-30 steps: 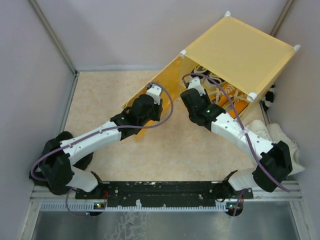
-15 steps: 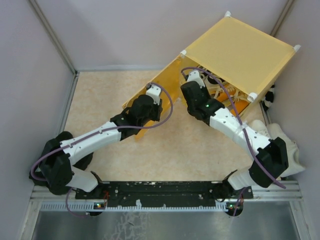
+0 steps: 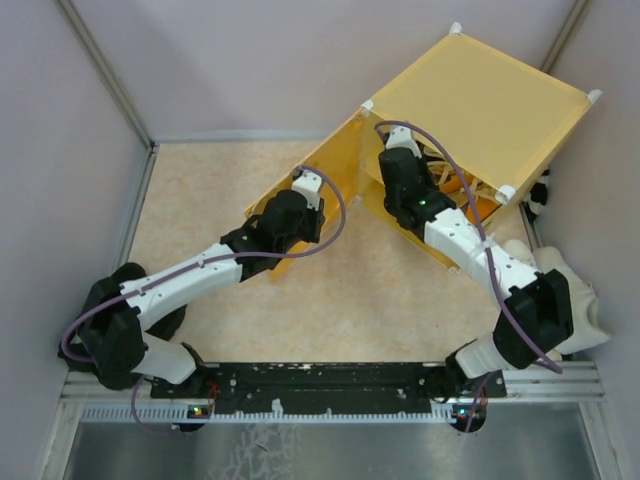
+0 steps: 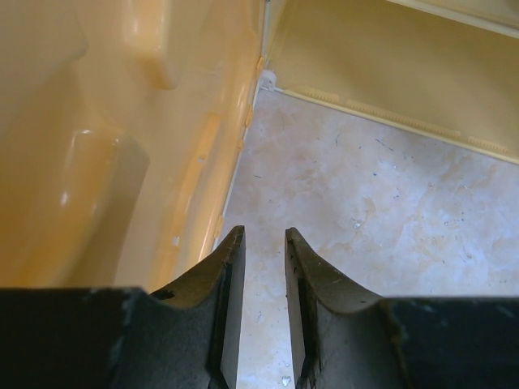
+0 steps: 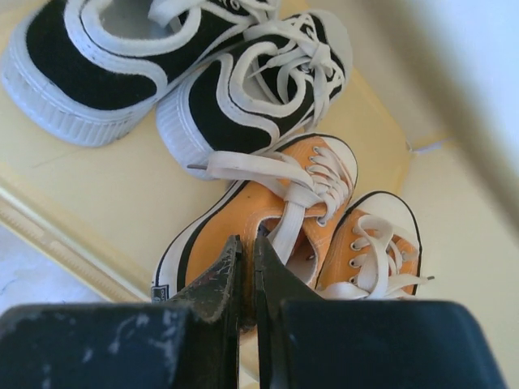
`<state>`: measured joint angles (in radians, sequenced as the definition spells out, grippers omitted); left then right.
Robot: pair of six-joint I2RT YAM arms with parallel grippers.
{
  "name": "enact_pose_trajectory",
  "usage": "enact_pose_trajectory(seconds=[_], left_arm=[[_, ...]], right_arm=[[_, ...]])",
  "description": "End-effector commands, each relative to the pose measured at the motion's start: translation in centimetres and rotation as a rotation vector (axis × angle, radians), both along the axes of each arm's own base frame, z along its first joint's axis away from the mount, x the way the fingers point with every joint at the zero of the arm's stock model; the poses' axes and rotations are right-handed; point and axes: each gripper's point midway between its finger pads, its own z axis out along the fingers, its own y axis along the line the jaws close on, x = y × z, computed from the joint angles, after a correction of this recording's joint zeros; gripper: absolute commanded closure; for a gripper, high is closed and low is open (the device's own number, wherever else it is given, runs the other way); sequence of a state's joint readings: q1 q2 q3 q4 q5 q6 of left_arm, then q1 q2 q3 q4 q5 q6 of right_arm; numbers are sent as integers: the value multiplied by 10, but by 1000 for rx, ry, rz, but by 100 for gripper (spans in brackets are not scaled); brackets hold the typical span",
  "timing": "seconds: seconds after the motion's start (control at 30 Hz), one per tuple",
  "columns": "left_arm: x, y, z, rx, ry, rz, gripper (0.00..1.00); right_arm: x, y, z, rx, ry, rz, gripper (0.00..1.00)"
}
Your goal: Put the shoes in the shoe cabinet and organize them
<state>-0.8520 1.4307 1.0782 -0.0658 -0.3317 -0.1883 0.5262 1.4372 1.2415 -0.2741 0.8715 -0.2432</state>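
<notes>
**Q:** Where is the cabinet?
**Op:** I log the cabinet (image 3: pixel 480 100) at the desk's far right corner. Its door (image 3: pixel 335 150) is swung open toward the desk's middle.

**Q:** Right tool?
**Op:** My right gripper (image 5: pixel 247 247) is inside the opening. The jaws are almost together and pinch the collar of an orange shoe (image 5: pixel 243 207). That shoe lies on a yellow panel (image 5: pixel 105 178) in the cabinet, touching its mate (image 5: pixel 361 243). I cannot tell which level it is. The black-and-white pair (image 5: pixel 211 105) lies just beyond, with one heel at the orange shoe's laces.

**Q:** Left tool?
**Op:** My left gripper (image 4: pixel 263 243) hovers well above the desk (image 4: pixel 381 211), just beside the door's inner face. The jaws stand narrow with nothing between them.

**Q:** The off-white shoes?
**Op:** The off-white shoes (image 3: pixel 575 300) lie at the desk's right edge, outside the cabinet and beside my right arm.
</notes>
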Motion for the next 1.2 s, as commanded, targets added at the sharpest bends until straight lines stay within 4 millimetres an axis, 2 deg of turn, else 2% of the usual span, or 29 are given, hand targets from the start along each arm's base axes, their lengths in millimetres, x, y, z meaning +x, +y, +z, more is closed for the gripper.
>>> enact_pose_trajectory(seconds=[0.0,0.2,0.37,0.53,0.57,0.6,0.67,0.77,0.97,1.17], left_arm=[[-1,-2,10,-39,-22,-2,68],[0,-2,9,-37,-18,-2,68],[-1,-3,7,-37,-13,-9,68],[-3,-4,7,-35,-13,-10,68],[-3,-4,6,-33,-14,-10,68],[-3,-3,6,-31,-13,-8,68],[-2,-3,5,-28,-13,-7,68],[-2,-4,5,-25,-10,-8,68],[-2,-4,3,-21,-10,-7,68],[-1,-5,0,-16,-5,-9,68]], right_arm=[[-2,-37,-8,-116,26,-148,100],[-12,-39,-25,-75,69,-176,100],[-21,-51,-30,-89,61,-239,100],[-23,-63,-47,-101,96,-293,100],[-23,-63,-49,-98,101,-296,96],[-24,-62,-51,-88,108,-294,85],[-25,-57,-50,-47,105,-274,57],[-31,-50,-41,12,77,-232,42],[-49,-29,-16,60,60,-164,39],[-83,-7,-5,41,103,-136,38]])
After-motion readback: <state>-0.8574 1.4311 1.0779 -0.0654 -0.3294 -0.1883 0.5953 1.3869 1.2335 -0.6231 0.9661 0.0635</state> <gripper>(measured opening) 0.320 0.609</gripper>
